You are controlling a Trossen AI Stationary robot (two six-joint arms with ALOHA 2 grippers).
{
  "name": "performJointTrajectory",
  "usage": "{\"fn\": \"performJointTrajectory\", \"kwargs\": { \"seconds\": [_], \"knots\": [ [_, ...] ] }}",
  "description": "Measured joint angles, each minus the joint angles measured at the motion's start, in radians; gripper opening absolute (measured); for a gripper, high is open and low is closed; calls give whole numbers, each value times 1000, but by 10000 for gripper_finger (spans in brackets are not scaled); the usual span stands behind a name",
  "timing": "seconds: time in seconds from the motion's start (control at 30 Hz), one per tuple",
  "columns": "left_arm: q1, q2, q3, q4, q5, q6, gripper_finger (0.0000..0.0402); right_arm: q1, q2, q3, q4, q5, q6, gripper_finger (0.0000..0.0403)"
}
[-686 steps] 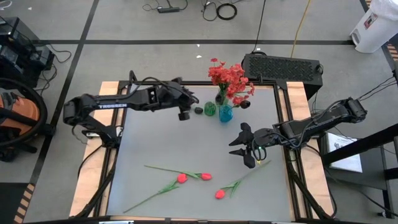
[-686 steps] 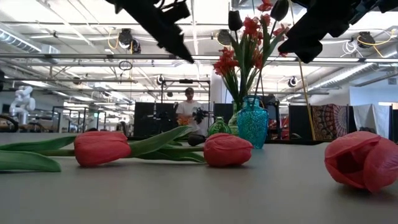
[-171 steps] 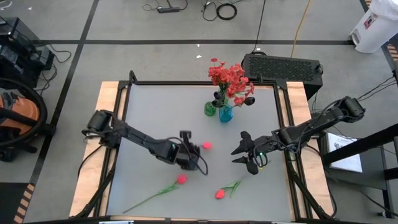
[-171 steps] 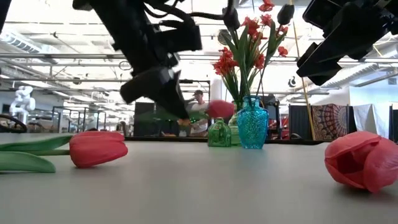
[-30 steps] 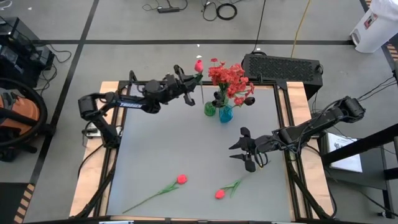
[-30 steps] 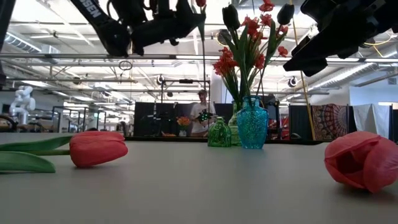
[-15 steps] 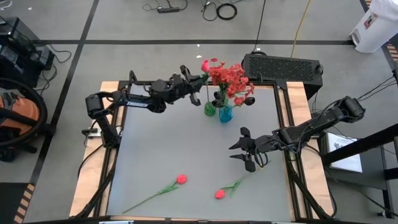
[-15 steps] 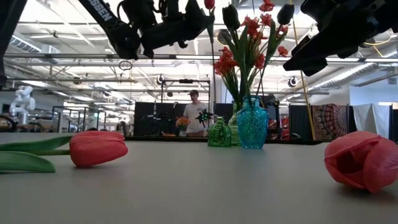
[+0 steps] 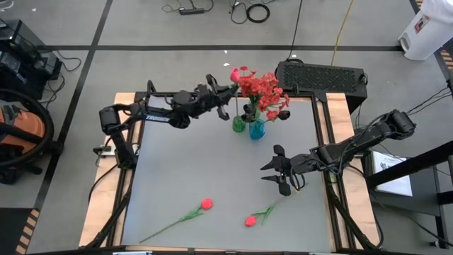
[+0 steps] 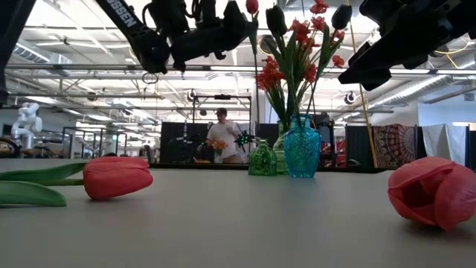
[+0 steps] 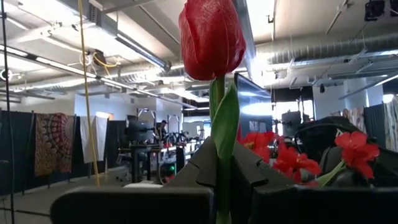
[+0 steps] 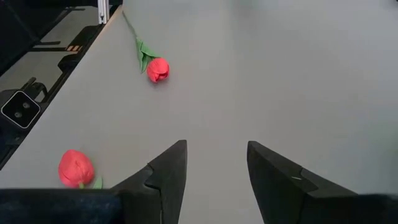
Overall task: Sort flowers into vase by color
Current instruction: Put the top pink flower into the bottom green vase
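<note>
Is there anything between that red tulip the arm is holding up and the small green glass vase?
Nothing visible blocks it. The left gripper holds the red tulip upright by its stem, above the small green glass vase. The bunch of red clustered blossoms in the neighbouring taller pale green glass vase spreads close beside it.

Two dark, jointed robot arms, each ending in a two-finger hand.

The left arm [image 9: 152, 113] is matte black, built of slim tube sections linked by chunkier rounded joints, with white block lettering printed along one section and thin black cables running beside it. Its left hand [image 9: 218, 91] has two flat, dark fingers [image 11: 261, 177] with angular, stepped inner edges. The right arm [image 9: 361, 138] has the same black finish, knuckled joints and trailing cable loops. The right hand [image 9: 277, 170] has wedge-shaped black fingers [image 12: 166, 171] that taper to blunt tips, with smooth, slightly glossy faces and a moulded ridge near the base.
</note>
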Motion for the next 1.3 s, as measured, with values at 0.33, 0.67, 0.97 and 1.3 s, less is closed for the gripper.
{"fn": "performJointTrajectory", "kwargs": {
  "seconds": [0.33, 0.67, 0.97, 1.3],
  "knots": [
    [0, 84, 52, 33, -1, 0, 15, 0, 0, 0, 8, 0, 2, 160],
    [0, 99, 62, 20, -1, 0, 15, 0, 0, 0, 7, 0, 1, 160],
    [2, 99, 61, 41, -1, 0, 15, 0, 0, 0, 7, 0, 1, 160],
    [2, 99, 61, 36, -1, -1, 15, 0, 0, 0, 7, 0, 3, 160]
  ]
}}
